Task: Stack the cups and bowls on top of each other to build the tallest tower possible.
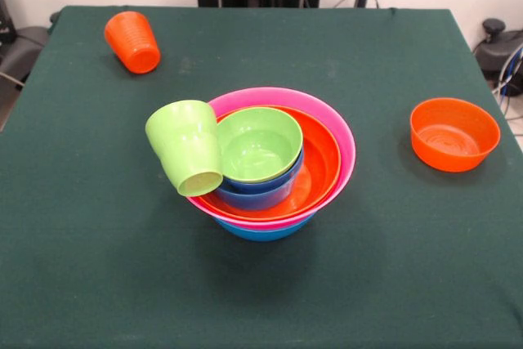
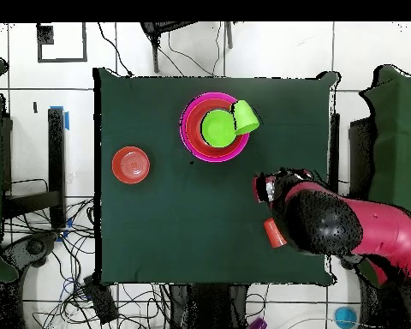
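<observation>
The tower [image 1: 282, 202] stands mid-table: a wide blue bowl under a pink one [image 1: 270, 97], then a big orange bowl [image 1: 320, 161], two small blue bowls [image 1: 255, 194] and a lime-green bowl [image 1: 257, 143]. From above the tower [image 2: 194, 137] shows as nested rings. A lime-green cup [image 1: 186, 146] [image 2: 246, 116] lies tilted on the tower's rim, leaning against the small bowls. An orange ribbed cup [image 1: 131, 41] [image 2: 274, 232] lies on its side, apart. A small orange bowl [image 1: 453, 134] [image 2: 131, 164] sits alone. The gripper [image 2: 265, 188] shows only overhead, near the orange cup and away from the tower.
The red and black arm [image 2: 346, 224] reaches over the table's edge beside the orange cup in the overhead view. Dark green cloth [image 1: 98, 267] covers the table. Cables and stands surround the table on the floor.
</observation>
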You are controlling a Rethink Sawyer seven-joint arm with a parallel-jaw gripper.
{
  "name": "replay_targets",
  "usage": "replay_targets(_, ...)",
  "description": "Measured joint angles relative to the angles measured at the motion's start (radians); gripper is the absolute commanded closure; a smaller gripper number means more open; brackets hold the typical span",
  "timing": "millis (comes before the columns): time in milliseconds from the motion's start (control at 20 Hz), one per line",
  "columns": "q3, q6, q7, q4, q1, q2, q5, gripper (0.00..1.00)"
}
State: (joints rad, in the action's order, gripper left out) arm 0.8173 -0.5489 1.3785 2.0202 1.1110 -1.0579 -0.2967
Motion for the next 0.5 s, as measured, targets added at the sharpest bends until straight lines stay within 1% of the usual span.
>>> replay_targets(50,0.000,0.000,0.000,0.010,0.000,-0.017,0.011,0.00)
replay_targets(200,0.000,0.000,0.000,0.022,0.001,-0.033,0.020,0.00)
replay_targets(500,0.000,0.025,0.000,0.069,0.013,-0.066,0.023,0.00)
